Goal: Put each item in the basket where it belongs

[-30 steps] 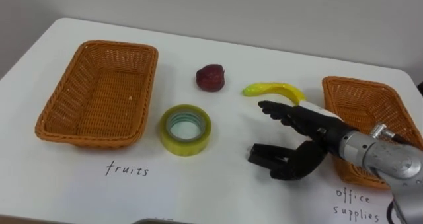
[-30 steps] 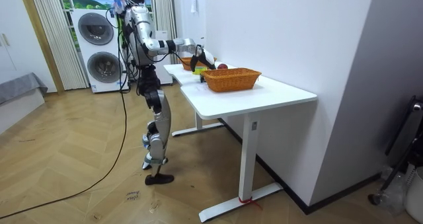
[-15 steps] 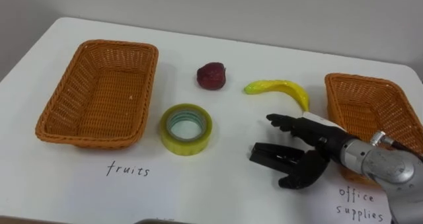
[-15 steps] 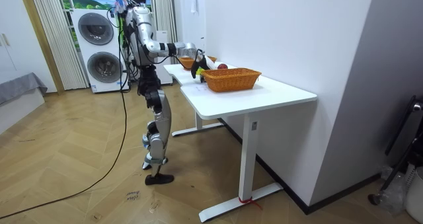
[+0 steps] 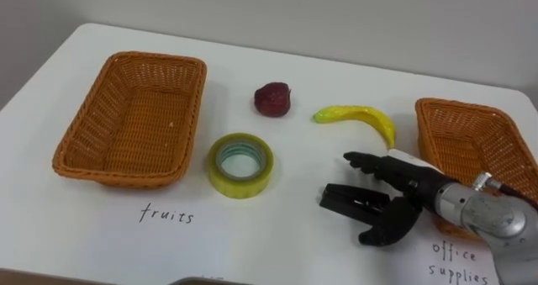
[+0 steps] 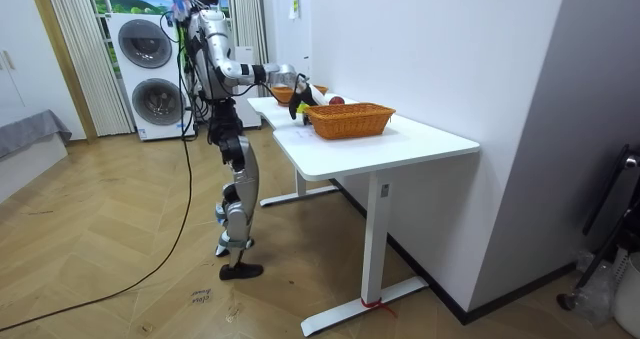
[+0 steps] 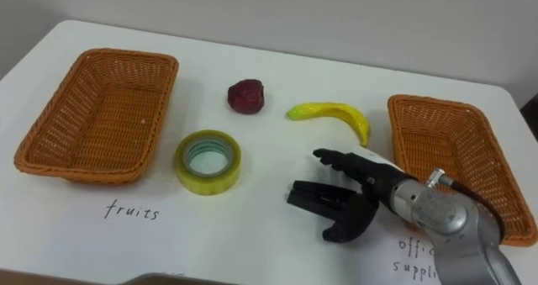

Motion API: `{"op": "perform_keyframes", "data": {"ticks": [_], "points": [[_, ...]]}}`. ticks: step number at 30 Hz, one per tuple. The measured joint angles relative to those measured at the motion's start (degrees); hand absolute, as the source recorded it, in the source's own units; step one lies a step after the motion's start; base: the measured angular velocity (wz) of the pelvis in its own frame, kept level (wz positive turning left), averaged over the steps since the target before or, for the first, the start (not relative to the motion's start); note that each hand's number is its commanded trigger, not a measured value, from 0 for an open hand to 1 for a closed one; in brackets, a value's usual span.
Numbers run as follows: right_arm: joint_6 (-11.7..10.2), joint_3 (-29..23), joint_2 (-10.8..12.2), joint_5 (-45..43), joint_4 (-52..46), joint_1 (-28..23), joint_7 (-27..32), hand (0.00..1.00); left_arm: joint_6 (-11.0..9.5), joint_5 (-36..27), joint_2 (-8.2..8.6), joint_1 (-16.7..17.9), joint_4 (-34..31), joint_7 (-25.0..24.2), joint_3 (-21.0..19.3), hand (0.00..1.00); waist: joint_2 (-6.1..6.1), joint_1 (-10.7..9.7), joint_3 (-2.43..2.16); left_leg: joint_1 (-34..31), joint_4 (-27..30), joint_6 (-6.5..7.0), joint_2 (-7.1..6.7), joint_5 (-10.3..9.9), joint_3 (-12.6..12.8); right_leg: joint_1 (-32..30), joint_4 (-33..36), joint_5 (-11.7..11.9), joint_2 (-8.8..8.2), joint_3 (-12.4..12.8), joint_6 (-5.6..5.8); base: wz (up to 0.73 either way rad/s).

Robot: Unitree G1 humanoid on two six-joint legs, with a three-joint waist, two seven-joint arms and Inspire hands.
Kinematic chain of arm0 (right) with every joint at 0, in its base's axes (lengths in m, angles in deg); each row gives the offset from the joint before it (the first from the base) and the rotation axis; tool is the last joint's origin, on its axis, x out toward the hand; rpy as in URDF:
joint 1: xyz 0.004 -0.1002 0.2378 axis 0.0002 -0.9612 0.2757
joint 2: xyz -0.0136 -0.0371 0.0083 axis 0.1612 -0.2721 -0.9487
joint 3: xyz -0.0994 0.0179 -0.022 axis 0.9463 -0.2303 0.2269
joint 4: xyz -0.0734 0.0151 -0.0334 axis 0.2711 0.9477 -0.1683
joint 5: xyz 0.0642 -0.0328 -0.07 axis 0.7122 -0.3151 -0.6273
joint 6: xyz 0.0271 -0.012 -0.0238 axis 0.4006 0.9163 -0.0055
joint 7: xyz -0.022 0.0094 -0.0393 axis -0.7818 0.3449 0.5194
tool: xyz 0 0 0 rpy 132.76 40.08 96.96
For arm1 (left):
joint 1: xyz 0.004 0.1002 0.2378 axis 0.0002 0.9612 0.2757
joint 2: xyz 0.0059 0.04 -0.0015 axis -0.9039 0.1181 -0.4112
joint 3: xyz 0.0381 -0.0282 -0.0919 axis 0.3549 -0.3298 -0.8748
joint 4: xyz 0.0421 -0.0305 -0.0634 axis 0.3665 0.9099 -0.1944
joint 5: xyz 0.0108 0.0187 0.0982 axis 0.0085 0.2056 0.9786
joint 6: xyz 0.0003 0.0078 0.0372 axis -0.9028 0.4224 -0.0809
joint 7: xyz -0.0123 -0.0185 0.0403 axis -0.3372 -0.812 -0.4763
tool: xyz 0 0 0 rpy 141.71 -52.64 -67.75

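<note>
The step in hand looks like the pickup of a small black item (image 5: 346, 203), probably an office supply, though what kind is hard to tell. It lies on the white surface (image 5: 277, 243) right of centre in the lower half of the frame. The right robot hand (image 5: 414, 191) comes in from the lower right with its fingers (image 5: 370, 163) stretched out above the item and its thumb hooked below it. The fingers are spread apart and not closed on anything, and the item lies flat in the gap.

Nothing is sorted yet. Both baskets are bare inside. The tape (image 5: 240, 163) sits at centre, just beside the left basket (image 5: 80, 125). A red fruit (image 5: 273, 99) and a banana (image 5: 357, 117) lie along the upper middle, and the banana's tip is near the right basket (image 5: 471, 142).

The next move likely calls for closing the fingers and thumb on the black item, lifting it and carrying it a short way right into the right basket.

There are two handwritten labels on the surface. "fruits" (image 5: 166, 214) sits below the left basket, and "office supplies" (image 5: 458, 261) sits at the lower right, partly cut by the arm and the frame's edge. No brand can be read.
</note>
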Motion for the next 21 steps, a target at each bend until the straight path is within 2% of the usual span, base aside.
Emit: {"op": "perform_keyframes", "data": {"ticks": [12, 21], "points": [[0.0, 0.3, 0.0, -1.4, 0.0, -0.1, 0.5, 0.0, 0.2, 0.2, -0.46, -0.2, -0.2, -0.2, 0.0, 0.0, 0.01, 0.1, 0.03, -0.1, 0.3, 0.0, 0.0, 0.0, 0.0, 0.0, 0.0, 0.0, 0.0, 0.0, 0.03, 0.0], [0.0, 1.8, 1.0, -7.0, -0.2, -0.1, 1.4, 0.0, 1.1, 0.4, -0.48, -0.2, -1.1, -0.1, 0.2, 0.0, 0.33, 0.1, 0.1, -0.1, 0.3, 0.02, 0.0, 0.0, -0.1, 0.1, 0.0, 0.1, 0.01, 0.1, 0.05, 0.0]]}}
